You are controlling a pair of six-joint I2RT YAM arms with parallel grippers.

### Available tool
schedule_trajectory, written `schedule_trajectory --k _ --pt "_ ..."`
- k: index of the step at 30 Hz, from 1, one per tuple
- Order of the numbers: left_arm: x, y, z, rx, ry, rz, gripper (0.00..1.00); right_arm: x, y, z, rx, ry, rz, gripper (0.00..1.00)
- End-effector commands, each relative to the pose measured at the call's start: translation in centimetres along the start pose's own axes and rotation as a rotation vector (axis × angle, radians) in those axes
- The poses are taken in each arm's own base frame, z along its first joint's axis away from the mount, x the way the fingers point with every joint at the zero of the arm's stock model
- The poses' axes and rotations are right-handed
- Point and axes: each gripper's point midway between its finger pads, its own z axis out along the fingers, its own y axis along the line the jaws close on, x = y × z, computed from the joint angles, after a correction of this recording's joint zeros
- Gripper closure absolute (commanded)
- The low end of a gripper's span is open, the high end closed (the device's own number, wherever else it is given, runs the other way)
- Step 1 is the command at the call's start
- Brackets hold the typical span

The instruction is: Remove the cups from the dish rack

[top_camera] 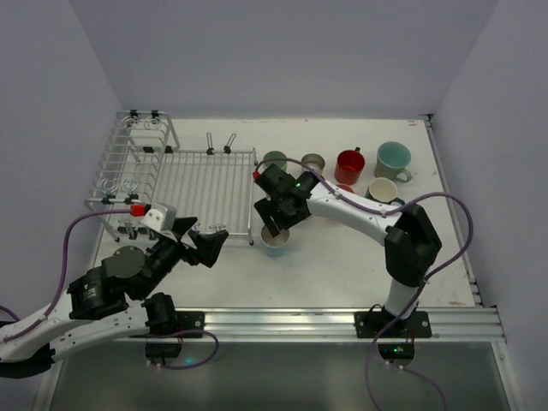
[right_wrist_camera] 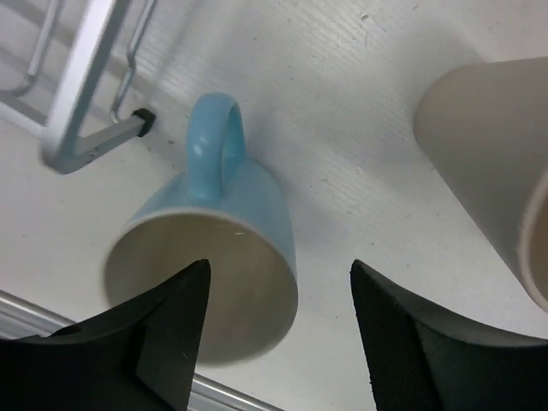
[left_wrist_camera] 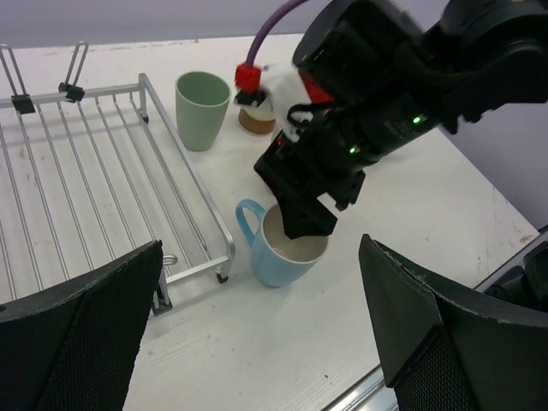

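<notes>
A: How much of the dish rack (top_camera: pixel 205 184) is being shown unloaded?
B: Its flat tray is lying bare. Several cups (top_camera: pixel 349 165) are standing on the surface (top_camera: pixel 342 265). The light blue mug (left_wrist_camera: pixel 287 253), beside the rack, is being straddled by the spread right tool (right_wrist_camera: pixel 278 267). The left tool (left_wrist_camera: pixel 259 247) is being held open, empty

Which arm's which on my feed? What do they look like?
Left arm and right arm match: white links, black joints, purple cables, red plugs. Left claw and right claw are black; green lights show only on the right arm.
</notes>
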Motion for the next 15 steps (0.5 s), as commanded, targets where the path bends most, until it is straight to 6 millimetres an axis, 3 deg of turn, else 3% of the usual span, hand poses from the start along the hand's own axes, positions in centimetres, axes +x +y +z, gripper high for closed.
schedule_trajectory --k 1,3,7,9,10,11,12,13,14,15 --pt "-1.3 -0.4 0.2 0.001 -0.028 0.008 0.0 -3.5 0.1 -5.8 -0.054 -0.212 0.042 0.27" --pt "-1.7 -0.7 0.2 0.009 -0.027 0.007 0.0 -4.2 0.2 -8.2 -0.086 -0.299 0.059 0.21" --pt "-2.9 -1.8 0.5 0.035 -0.023 0.01 0.0 -5.2 -0.5 -13.2 -0.12 -0.494 0.096 0.01" --pt "-3.7 -2.7 0.7 0.063 -0.029 0.011 0.0 -5.4 -1.5 -17.2 -0.136 -0.677 0.13 0.01" --pt "-4.3 -3.1 0.7 0.076 -0.045 0.005 0.0 -4.3 -1.9 -17.0 -0.137 -0.704 0.133 0.01" --pt "-4.7 -3.5 0.7 0.094 -0.052 0.002 0.0 -4.7 -2.6 -21.5 -0.181 -0.874 0.166 0.01" --pt "-5.4 -3.8 0.7 0.106 -0.068 0.008 0.0 -4.3 -3.1 -23.3 -0.199 -0.952 0.179 0.01" --pt "-6.3 -4.2 0.7 0.121 -0.092 0.002 0.0 -3.1 -3.5 -22.9 -0.201 -0.983 0.187 0.01" --pt "-7.0 -4.5 0.6 0.132 -0.109 0.0 0.0 -3.1 -4.1 -25.1 -0.224 -1.09 0.213 0.01" --pt "-8.0 -4.7 0.4 0.139 -0.132 0.004 0.0 -1.5 -5.2 -29.3 -0.262 -1.228 0.241 0.01"
